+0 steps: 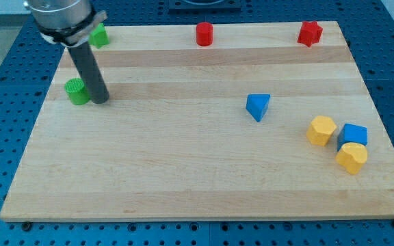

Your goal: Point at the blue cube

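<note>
Camera view: the arm enters at the view's top-left corner, its rod slanting slightly down and to the right. My tip [100, 100] rests on the wooden board [183, 178], just beside a green cylinder [77, 91] on its right side. The tool is a plain rod — no jaws, nothing held. The blue cube [353, 134] sits near the view's right edge, well apart from my tip, wedged between 2 yellow blocks — one [321, 130] at its left, one [351, 157] below.
</note>
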